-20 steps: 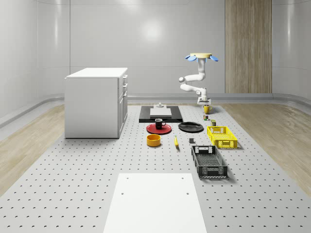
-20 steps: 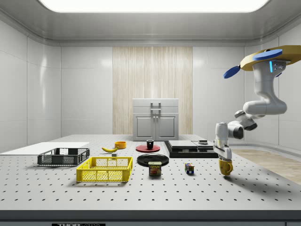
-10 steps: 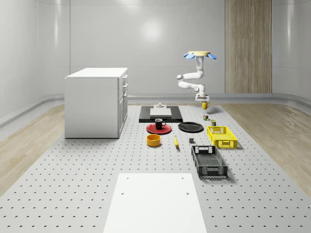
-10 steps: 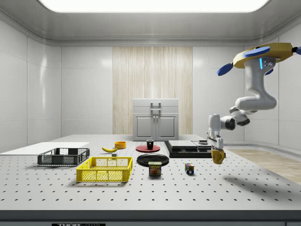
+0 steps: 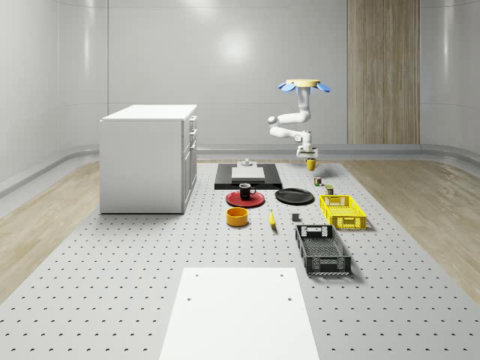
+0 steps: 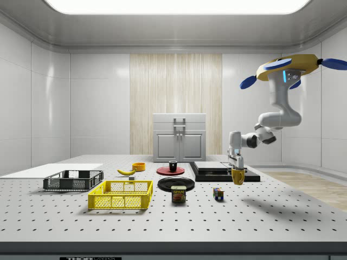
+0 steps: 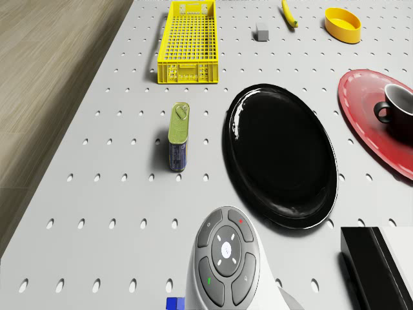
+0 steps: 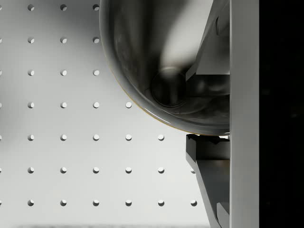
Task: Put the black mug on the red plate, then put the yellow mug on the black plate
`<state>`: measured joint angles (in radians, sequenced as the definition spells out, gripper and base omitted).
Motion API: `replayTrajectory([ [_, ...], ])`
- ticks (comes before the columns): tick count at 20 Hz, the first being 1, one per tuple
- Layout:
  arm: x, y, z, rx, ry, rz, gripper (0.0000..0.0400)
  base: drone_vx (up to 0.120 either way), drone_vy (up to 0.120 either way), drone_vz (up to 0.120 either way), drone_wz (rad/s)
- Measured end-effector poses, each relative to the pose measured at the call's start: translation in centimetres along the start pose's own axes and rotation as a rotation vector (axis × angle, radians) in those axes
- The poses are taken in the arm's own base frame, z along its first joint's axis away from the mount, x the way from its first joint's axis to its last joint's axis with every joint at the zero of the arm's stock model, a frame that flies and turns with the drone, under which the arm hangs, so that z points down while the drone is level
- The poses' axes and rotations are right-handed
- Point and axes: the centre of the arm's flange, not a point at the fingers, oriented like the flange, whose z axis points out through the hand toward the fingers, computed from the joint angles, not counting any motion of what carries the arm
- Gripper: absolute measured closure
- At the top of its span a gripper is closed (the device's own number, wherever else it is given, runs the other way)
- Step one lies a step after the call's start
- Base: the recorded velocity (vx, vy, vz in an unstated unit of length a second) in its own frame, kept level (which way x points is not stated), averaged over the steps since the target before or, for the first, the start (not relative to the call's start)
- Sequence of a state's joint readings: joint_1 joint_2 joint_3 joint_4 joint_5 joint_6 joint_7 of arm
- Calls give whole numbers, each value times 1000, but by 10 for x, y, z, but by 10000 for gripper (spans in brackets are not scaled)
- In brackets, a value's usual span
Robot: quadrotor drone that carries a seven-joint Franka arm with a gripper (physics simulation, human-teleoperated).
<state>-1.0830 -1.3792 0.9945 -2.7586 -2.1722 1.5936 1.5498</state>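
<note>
The yellow mug (image 5: 311, 163) hangs in the air above the table, with my gripper (image 5: 310, 156) shut on its rim. In the side view the yellow mug (image 6: 237, 176) is level with the front of the black slab (image 6: 223, 171), under the gripper (image 6: 236, 168). The wrist view looks into the mug's shiny inside (image 8: 166, 61), beside one finger (image 8: 209, 166). The drone (image 5: 304, 85) hovers high over the table's far end. The black mug (image 5: 245, 191) stands on the red plate (image 5: 245, 200). The black plate (image 5: 294, 196) lies bare beside it, and again in the drone view (image 7: 281, 155).
A white cabinet (image 5: 146, 157) stands at the whole-scene view's left. A yellow crate (image 5: 343, 211), a black crate (image 5: 322, 249), a yellow bowl (image 5: 238, 216), a banana (image 5: 271, 219), a can (image 7: 179, 137) and a small cube (image 6: 218, 193) lie around the plates. A white sheet (image 5: 238, 311) lies near the front.
The drone and arm have moved toward the whole-scene view's left, and the yellow mug has risen off the table and travelled with the gripper toward the black slab.
</note>
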Motion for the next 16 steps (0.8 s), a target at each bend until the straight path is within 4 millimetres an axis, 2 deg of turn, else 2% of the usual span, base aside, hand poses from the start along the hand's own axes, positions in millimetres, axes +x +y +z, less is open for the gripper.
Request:
replayTrajectory([
  [16,0,0,0,0,0,0,290,120,-120,0,0],
])
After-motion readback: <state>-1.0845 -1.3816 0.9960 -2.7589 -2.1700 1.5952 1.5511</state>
